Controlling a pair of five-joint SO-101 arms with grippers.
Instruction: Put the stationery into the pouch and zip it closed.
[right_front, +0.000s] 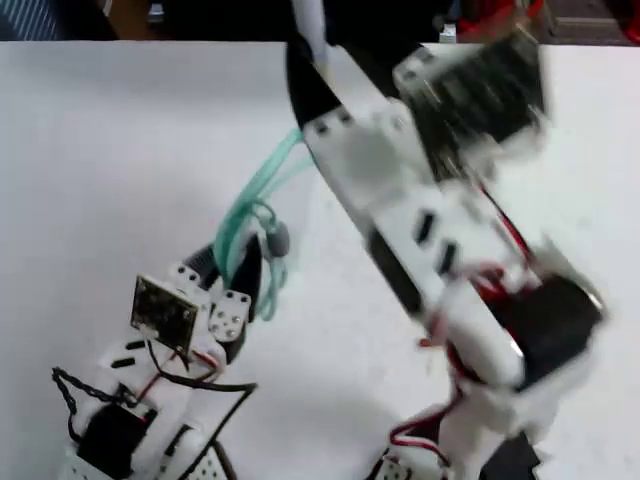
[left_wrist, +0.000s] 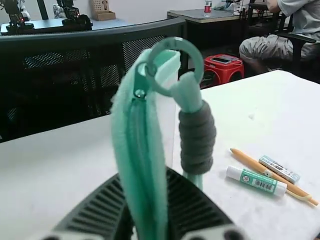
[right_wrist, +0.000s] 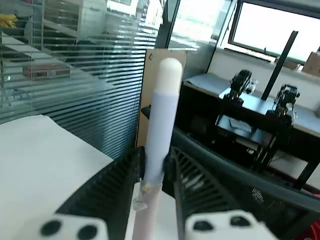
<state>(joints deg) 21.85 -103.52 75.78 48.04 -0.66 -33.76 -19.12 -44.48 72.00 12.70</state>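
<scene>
Pouch (left_wrist: 142, 115) clamped betw L end effector (left_wrist: 145, 180) jaws

**Table layout.** The left arm (right_front: 150, 400) stands at the near left of the table (right_front: 100, 150). The right arm (right_front: 430, 230) stands to its right and slants across toward the far edge.

The pouch (right_front: 250, 220) is held on edge between the jaws of the left gripper (left_wrist: 150, 210), and it lies between the two arms.

The pen (right_wrist: 162, 105) stands upright, clamped in the right gripper (right_wrist: 155, 170), near the table's far edge.

On the table beside the pouch lie a glue stick (left_wrist: 255, 180), a pencil (left_wrist: 250, 161) and an eraser (left_wrist: 279, 169). The pencil lies between the other two.
</scene>
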